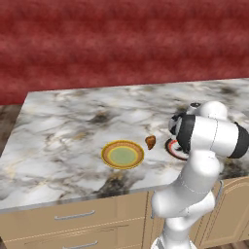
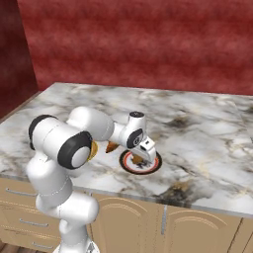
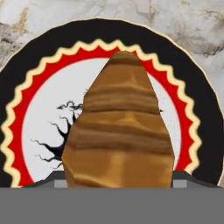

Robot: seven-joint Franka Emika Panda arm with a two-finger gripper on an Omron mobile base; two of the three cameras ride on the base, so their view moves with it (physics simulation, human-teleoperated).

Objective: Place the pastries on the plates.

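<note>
On the marble counter (image 1: 63,131) sit two plates. The yellow-rimmed plate (image 1: 122,154) with its green centre lies near the front edge, bare on top. At about 2 o'clock from it, just beside its rim, a loose pastry (image 1: 151,142) rests on the counter, between this plate and the red-rimmed plate (image 1: 174,149), which in the left base view is mostly hidden behind the arm. In the right base view the gripper (image 2: 144,159) hangs low over the red-rimmed plate (image 2: 156,165), hand pointing down at its centre. In the hand view a second pastry (image 3: 119,127) stands between the fingers, clamped at its broad end with the tapered tip toward 12 o'clock, directly over the plate's white middle with black branching marks (image 3: 59,140). Whether it touches the plate I cannot tell.
</note>
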